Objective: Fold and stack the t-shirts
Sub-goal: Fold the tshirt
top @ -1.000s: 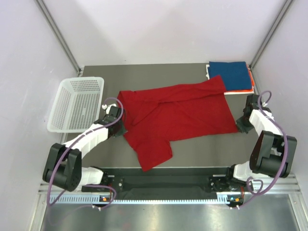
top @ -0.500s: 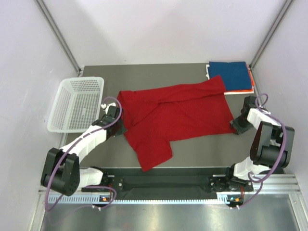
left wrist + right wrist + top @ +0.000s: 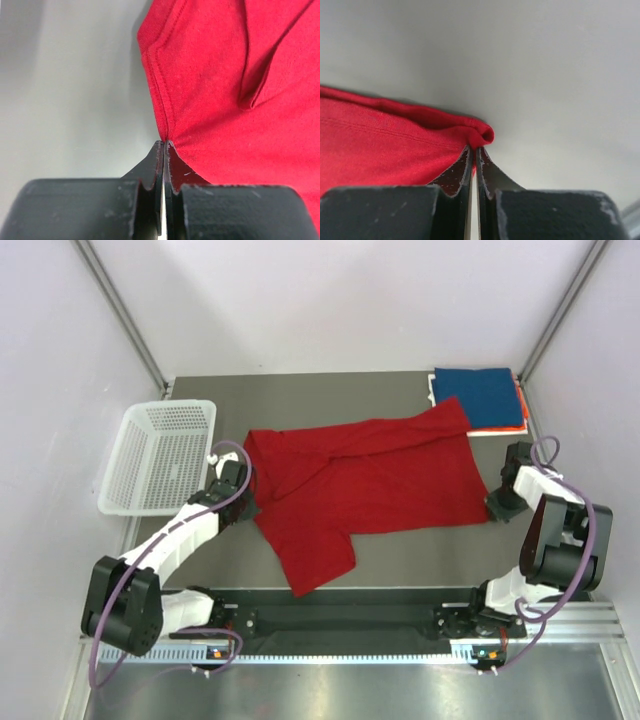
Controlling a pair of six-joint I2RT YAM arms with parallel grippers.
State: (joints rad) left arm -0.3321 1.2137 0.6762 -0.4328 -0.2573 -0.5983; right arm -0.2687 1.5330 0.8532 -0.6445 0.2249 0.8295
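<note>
The large red t-shirt [image 3: 365, 485] lies spread and creased across the middle of the table. My left gripper [image 3: 250, 506] is shut on its left edge; the left wrist view shows the red hem [image 3: 165, 107] pinched at my closed fingertips [image 3: 164, 143]. My right gripper [image 3: 494, 505] is shut on the shirt's right lower corner; the right wrist view shows the folded red corner [image 3: 477, 131] clamped between my fingers [image 3: 474, 148]. A folded dark blue shirt [image 3: 485, 395] lies on folded orange [image 3: 522, 405] and white ones at the back right.
A white mesh plastic basket [image 3: 160, 455] stands at the left edge of the table [image 3: 300, 400]. Pale walls close in the sides and back. A black rail with both arm bases runs along the near edge.
The right gripper has come down and closed on the shirt's right corner. The left gripper shifted a little with the left edge. The shirt is stretched a bit flatter.
</note>
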